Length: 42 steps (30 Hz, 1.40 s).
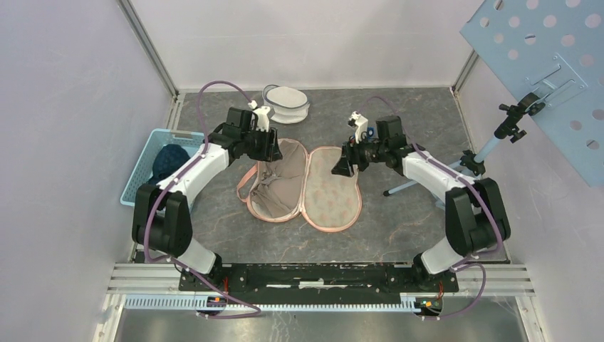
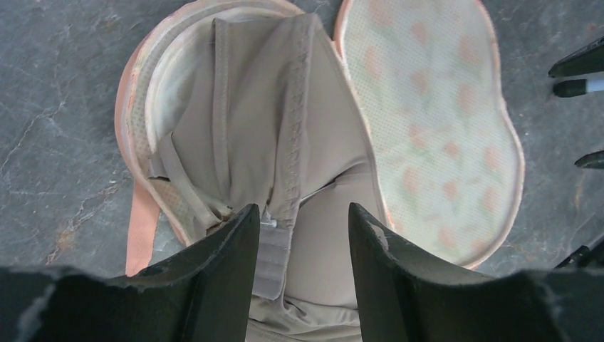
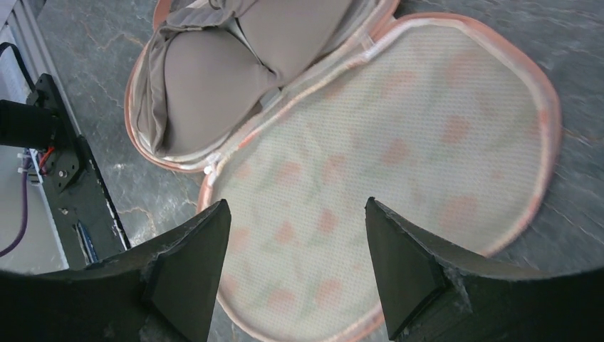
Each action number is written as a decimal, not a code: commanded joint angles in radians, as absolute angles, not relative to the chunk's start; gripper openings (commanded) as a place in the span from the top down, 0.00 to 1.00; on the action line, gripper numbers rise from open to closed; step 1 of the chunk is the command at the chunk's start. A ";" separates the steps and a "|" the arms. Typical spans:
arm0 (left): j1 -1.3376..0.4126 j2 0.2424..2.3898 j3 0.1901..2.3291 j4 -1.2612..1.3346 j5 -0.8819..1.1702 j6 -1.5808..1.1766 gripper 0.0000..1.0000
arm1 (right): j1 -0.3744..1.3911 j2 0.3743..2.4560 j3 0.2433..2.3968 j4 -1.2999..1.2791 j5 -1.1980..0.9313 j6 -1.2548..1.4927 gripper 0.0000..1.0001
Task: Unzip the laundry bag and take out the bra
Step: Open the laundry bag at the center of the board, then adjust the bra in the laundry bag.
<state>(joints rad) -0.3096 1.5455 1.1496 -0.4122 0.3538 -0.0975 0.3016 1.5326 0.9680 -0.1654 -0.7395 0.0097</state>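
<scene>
The laundry bag [image 1: 332, 191] lies unzipped and spread open in two pink-rimmed mesh halves at the table's middle. The beige bra [image 1: 274, 182] lies folded in its left half [image 2: 142, 85]. In the left wrist view the bra [image 2: 263, 135] fills that half, its hook band between my fingers. My left gripper [image 2: 299, 217] is open just above the bra's far end. My right gripper [image 3: 295, 214] is open above the empty right half [image 3: 399, 142], holding nothing. The bra also shows in the right wrist view [image 3: 214, 71].
A blue basket [image 1: 153, 167] with a dark garment stands at the left edge. A second white round bag [image 1: 287, 104] lies at the back. A stand with a perforated blue board [image 1: 548, 57] rises at the right.
</scene>
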 commanded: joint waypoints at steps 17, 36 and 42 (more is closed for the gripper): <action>-0.305 1.650 1.067 -0.294 0.294 -0.064 0.43 | 0.536 1.854 1.273 -0.008 -0.657 0.111 0.26; -0.299 1.506 1.089 -0.327 0.378 -0.189 0.98 | 0.576 1.830 1.232 0.050 -0.761 0.131 0.26; -0.296 1.471 1.094 -0.322 0.374 -0.295 0.98 | 0.602 1.808 1.164 0.200 -0.796 0.190 0.25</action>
<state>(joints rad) -0.3042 1.5017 1.0550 -0.3408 0.3504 -0.1806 0.5819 1.8515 1.1919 0.0631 -0.7471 0.1455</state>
